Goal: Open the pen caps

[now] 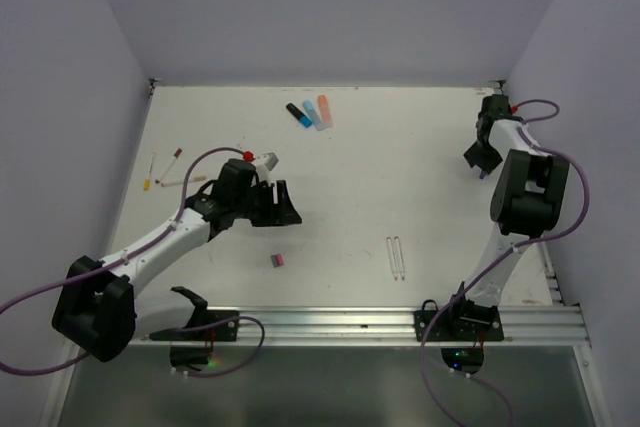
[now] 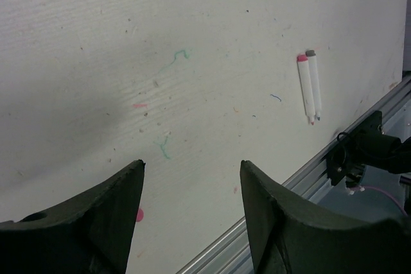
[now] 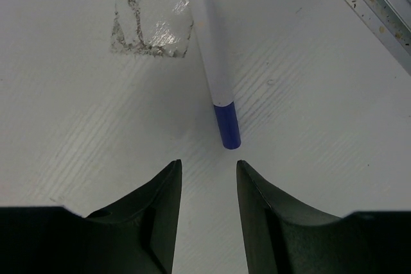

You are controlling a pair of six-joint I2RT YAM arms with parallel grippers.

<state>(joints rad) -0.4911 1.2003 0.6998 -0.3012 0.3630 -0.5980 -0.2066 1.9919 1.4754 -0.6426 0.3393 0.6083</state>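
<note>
Not far along, I'd say. The right gripper (image 3: 209, 168) is down at the far right corner of the table (image 1: 400, 167), jaws a little apart w/ nothing between them. Just ahead of its tips lies a pen w/ the blue cap (image 3: 227, 125) still on its white barrel (image 3: 210, 36), the capped end pointing at the gap. So that one looks like the job in hand, but it's not gripped yet. The left gripper (image 2: 192, 171) hangs over the middle-left of the table, jaws wide apart and empty. Near the front edge two white pens (image 1: 395, 257) lie side by side. From the left wrist view their points look bare, so prob. done. Well apart from them to the left sit two small loose caps (image 1: 278, 261), pinkish and grey, which would fit. What's left, as far as I can see: the blue-capped pen, a few thin pens (image 1: 172, 167) at the far left that seem to have coloured ends on (too small to be sure), and three markers (image 1: 308, 113), black, blue and salmon, at the back. Can't tell whether those are capped or not. Roughly two done, most to go.
</note>
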